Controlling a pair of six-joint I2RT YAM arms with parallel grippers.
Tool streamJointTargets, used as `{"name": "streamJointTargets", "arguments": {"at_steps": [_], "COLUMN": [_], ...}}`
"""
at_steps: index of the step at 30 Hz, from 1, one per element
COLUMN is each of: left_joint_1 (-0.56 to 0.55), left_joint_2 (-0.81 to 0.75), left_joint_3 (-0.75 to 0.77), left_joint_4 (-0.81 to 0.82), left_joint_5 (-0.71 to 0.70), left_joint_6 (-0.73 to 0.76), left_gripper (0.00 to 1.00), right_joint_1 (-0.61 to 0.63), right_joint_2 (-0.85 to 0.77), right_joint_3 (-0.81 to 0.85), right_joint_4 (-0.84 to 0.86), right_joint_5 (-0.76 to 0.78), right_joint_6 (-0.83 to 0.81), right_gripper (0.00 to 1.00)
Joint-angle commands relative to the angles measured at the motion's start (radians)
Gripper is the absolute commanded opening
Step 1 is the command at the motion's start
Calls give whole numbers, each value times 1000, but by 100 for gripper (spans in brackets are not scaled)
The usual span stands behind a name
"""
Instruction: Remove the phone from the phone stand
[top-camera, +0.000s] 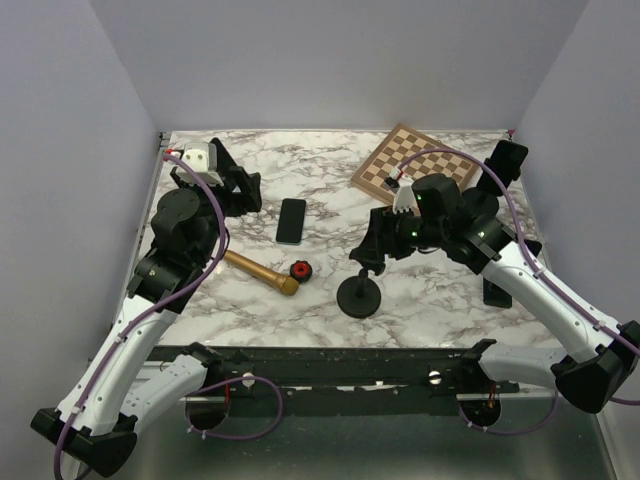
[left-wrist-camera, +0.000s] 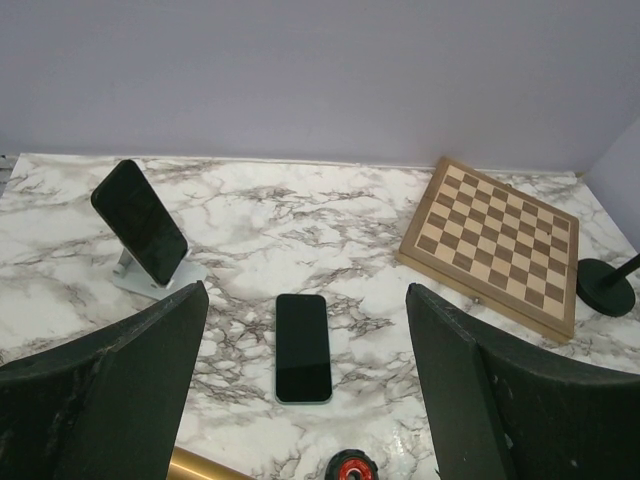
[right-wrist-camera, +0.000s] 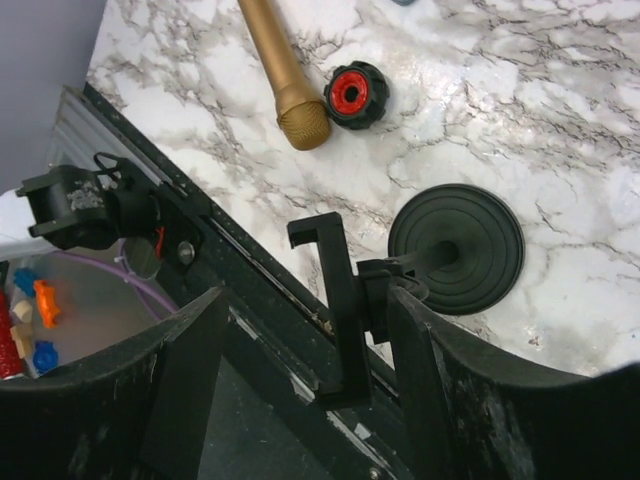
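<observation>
In the left wrist view a dark phone (left-wrist-camera: 140, 232) leans on a small white phone stand (left-wrist-camera: 152, 277) at the far left; the left arm hides both in the top view. A second phone (left-wrist-camera: 302, 347) lies flat on the marble (top-camera: 291, 220). My left gripper (left-wrist-camera: 305, 295) is open and empty, its jaws framing the flat phone from above (top-camera: 240, 190). My right gripper (right-wrist-camera: 305, 300) is open around the empty clamp (right-wrist-camera: 340, 310) of a black round-based stand (right-wrist-camera: 455, 250). Its right finger (right-wrist-camera: 440, 370) is against the clamp's joint (top-camera: 372, 245).
A chessboard (top-camera: 410, 165) lies at the back right. A gold microphone and a red-and-black cap (top-camera: 299, 270) lie near the front. A dark flat object (top-camera: 497, 292) lies under the right arm. The table's front rail (right-wrist-camera: 250, 300) is well clear of the right gripper.
</observation>
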Motion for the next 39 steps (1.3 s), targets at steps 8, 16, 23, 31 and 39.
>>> {"name": "streamJointTargets", "arguments": {"at_steps": [8, 16, 23, 31, 39], "left_joint_1": [4, 4, 4, 4, 4], "left_joint_2": [10, 13, 15, 18, 19], "left_joint_3": [27, 29, 29, 29, 30], "left_joint_4": [-18, -19, -19, -19, -21], "left_joint_5": [14, 12, 8, 9, 5], "left_joint_6": [-9, -11, -10, -8, -4], "left_gripper": [88, 88, 88, 88, 88], "right_joint_1": [47, 53, 54, 94, 120], "right_joint_2": [-34, 0, 47, 124, 145], "right_joint_3": [-94, -127, -141, -91, -90], "right_joint_4": [1, 46, 87, 57, 82], "right_joint_5": [27, -75, -292, -328, -291], "right_joint_6": [-28, -120, -217, -276, -267], "right_gripper": [61, 39, 24, 23, 55]}}
